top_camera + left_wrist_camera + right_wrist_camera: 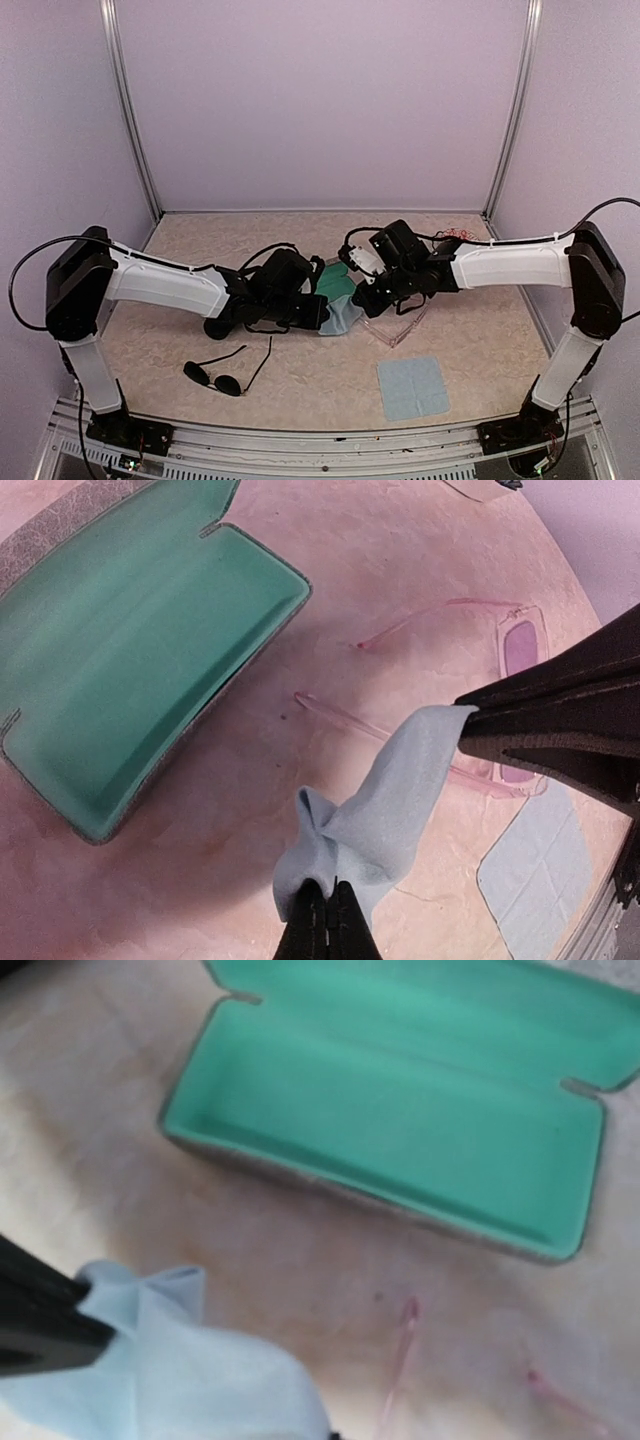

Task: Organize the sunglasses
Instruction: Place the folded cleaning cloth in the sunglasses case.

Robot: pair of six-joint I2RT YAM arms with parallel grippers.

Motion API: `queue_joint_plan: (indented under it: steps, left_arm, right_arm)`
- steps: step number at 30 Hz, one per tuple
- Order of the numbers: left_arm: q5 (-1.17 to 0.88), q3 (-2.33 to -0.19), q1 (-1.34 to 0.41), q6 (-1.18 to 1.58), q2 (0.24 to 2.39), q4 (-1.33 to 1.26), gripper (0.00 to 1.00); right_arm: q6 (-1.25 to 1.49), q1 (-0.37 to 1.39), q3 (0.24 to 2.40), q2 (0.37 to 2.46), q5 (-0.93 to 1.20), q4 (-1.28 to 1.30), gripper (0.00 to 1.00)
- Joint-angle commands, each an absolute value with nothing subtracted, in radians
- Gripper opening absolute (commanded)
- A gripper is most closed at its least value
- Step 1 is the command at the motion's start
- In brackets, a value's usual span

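A light-blue cloth (400, 800) hangs stretched between my two grippers above the table. My left gripper (328, 905) is shut on its lower bunched end. My right gripper (468, 720) is shut on its upper end. The clear pinkish sunglasses (520, 650) lie open on the table under the cloth, seen in the top view as the clear pair (400, 325). Two pink arms show in the right wrist view. The black wire sunglasses (225, 375) lie near the front left, apart from both arms.
A grey case with teal lining (130, 650) lies open beside the clear pair, between the two arms as the open case (340, 290). A second light-blue cloth (412, 387) lies flat at the front right. A dark rounded thing (215, 327) sits partly hidden under the left arm.
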State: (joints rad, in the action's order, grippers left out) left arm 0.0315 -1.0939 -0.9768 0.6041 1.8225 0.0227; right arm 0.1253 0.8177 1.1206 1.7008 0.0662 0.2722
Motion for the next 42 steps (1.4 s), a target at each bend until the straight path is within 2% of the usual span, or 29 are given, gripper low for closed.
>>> queue_joint_plan:
  steps: [1, 18, 42]
  left_arm:
    - [0.092, -1.159, -0.965, 0.614, 1.876, 0.0, 0.0]
    - [0.224, -1.23, -0.922, 0.649, 1.965, -0.022, 0.0]
    - [0.374, -1.256, -0.908, 0.651, 2.023, -0.03, 0.0]
  right_arm:
    - [0.103, 0.789, 1.186, 1.762, 0.049, 0.282, 0.0]
    - [0.079, 0.691, 1.356, 1.934, 0.043, 0.238, 0.0]
    - [0.05, 0.667, 1.543, 2.103, 0.081, 0.294, 0.0]
